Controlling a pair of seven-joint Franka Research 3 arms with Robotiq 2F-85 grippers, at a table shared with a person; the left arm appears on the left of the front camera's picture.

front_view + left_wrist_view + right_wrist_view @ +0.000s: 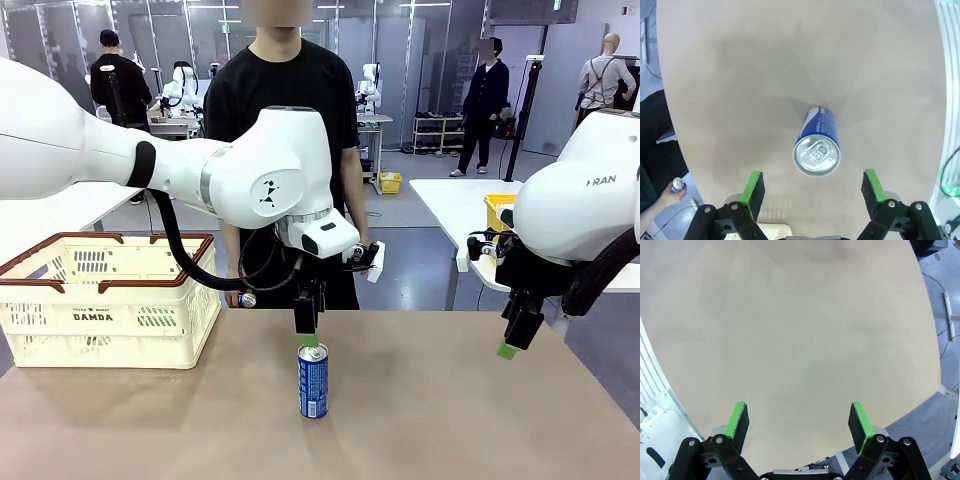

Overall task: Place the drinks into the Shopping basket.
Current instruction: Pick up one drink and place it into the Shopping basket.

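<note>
At the middle of the worktop [450, 420], a blue can [313, 380] with a silver top is standing upright, not yet in the Shopping basket [110, 300], which is sitting well apart towards the robot's left. The basket's inside is hidden behind its slotted cream wall, so whether any drink is already lying in it cannot be told. At the far edge, the person's hand [240, 298] is holding a second small can [247, 299], so at least these two drinks are judged to be waiting. The left end effector [310, 338] is hanging directly above the blue can, pointing straight down, its green pads spread wide and gripping nothing. In the left wrist view the can's lid is showing between the two pads, slightly towards one side, with clear space at each flank. The task is judged to be at the reach for this can, with gripping, lifting and carrying to the basket all left to do. The right end effector [508, 348] is hovering over bare worktop at the robot's right, spread open too and empty.
</note>
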